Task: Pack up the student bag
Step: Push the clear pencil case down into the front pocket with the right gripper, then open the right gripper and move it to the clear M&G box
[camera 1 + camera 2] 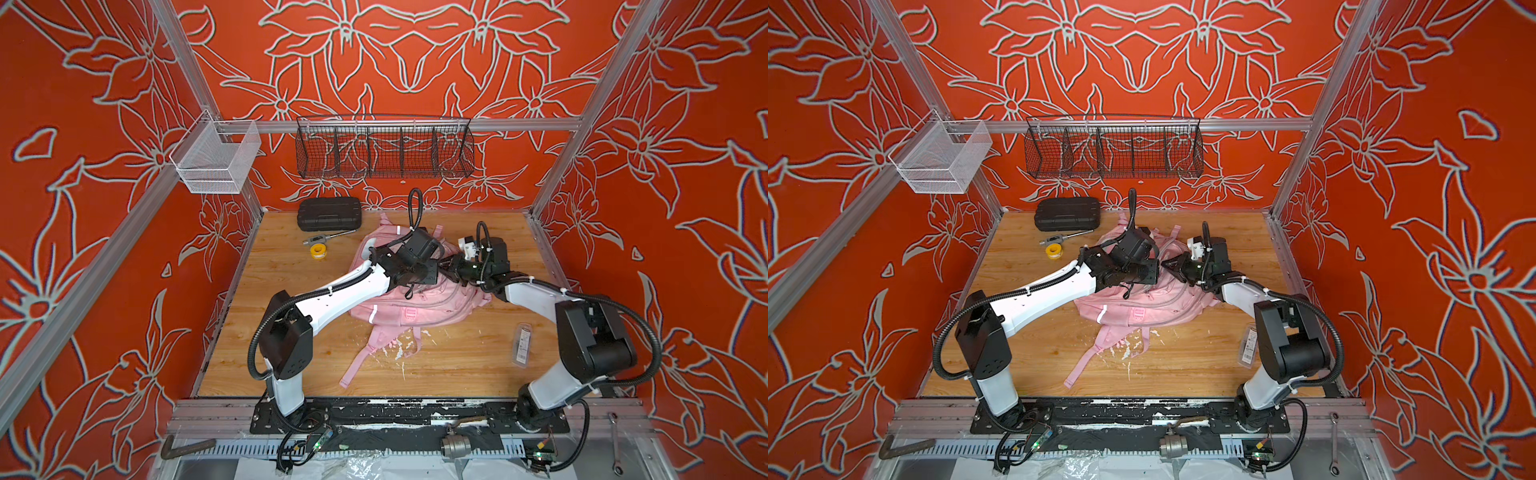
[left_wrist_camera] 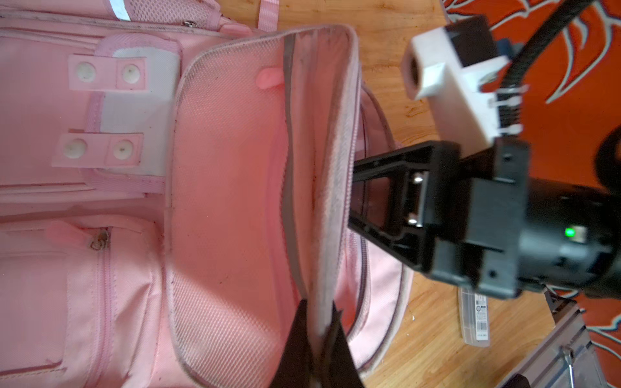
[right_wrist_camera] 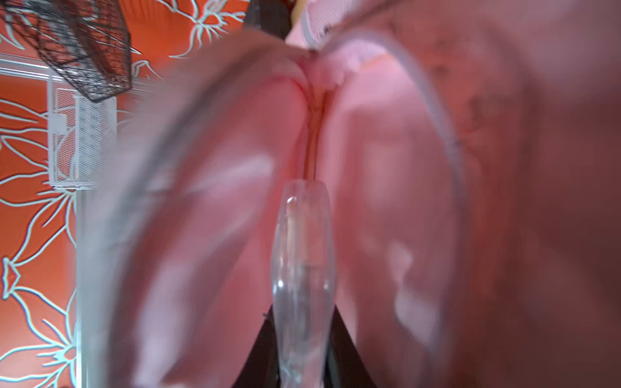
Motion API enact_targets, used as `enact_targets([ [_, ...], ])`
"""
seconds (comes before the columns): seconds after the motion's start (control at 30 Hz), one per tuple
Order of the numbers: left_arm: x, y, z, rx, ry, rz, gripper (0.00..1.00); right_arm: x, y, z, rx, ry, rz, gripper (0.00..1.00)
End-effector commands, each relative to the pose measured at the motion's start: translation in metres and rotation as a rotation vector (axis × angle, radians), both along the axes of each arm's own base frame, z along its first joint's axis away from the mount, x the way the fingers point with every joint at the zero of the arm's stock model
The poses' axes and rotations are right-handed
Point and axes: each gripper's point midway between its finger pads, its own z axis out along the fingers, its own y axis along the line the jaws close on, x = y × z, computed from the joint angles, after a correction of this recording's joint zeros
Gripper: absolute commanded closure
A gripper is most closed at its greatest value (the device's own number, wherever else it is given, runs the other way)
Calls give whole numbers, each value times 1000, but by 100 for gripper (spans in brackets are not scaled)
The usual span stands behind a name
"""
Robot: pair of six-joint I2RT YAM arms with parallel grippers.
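**A:** How far along is the packing?

**B:** Partway, I'd judge. The student bag (image 1: 415, 309) lies flat in the middle of the tabletop (image 1: 465, 374) in both top views, with one front pocket unzipped. The left hand (image 2: 319, 314) is pinched tight on the rim of the pocket flap (image 2: 235, 168) and holds it up. The right hand (image 3: 302, 319) grips a clear plastic item (image 3: 304, 242) edge-on, and the item's far end is inside the pocket mouth.

**A:** So that one isn't in yet?

**B:** It isn't let go. Outside the bag, a labelled clear pack (image 1: 523, 345) lies at the right of the wood. A yellow tape roll (image 1: 318, 251), a grey metal tool (image 1: 328, 237) and a black ribbed case (image 1: 329, 214) sit at the upper left. I can't tell whether all of those go in. The open pocket also needs zipping.

**A:** And the bag itself?

**B:** It is soft pale-pink fabric with pale zip trims, and the inside of the flap is mesh-textured. Snap tabs cross a greyish patch on the front, and the straps trail toward the lower edge of the top views. It looks slack, so the flap would likely sag if released.
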Motion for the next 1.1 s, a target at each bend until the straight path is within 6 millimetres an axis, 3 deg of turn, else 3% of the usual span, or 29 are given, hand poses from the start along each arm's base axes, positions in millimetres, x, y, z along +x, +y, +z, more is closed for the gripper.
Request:
enact_targets([
  [0.0, 11, -9, 46, -132, -107, 20, 100, 13, 24, 15, 20, -22, 49, 71],
  [0.13, 15, -2, 38, -152, -84, 46, 100, 16, 13, 13, -46, -13, 16, 40],
  [0.27, 20, 7, 36, -196, -83, 67, 100, 6, -16, 17, -188, -15, 3, 29],
  [0.4, 21, 5, 31, -209, -70, 44, 100, -15, -58, 16, -381, 12, -14, 25],
  [0.57, 20, -9, 24, -222, -52, -33, 100, -64, -137, 3, -685, 129, -88, 21],
  [0.67, 15, -21, 18, -230, -37, -110, 100, -93, -177, -6, -726, 206, -205, 17],
  [0.87, 3, -35, 6, -218, -5, -242, 100, -146, -218, -39, -830, 398, -317, 10],
  [1.07, -1, -39, -1, -166, 10, -320, 100, -177, -240, -72, -851, 552, -428, 7],
])
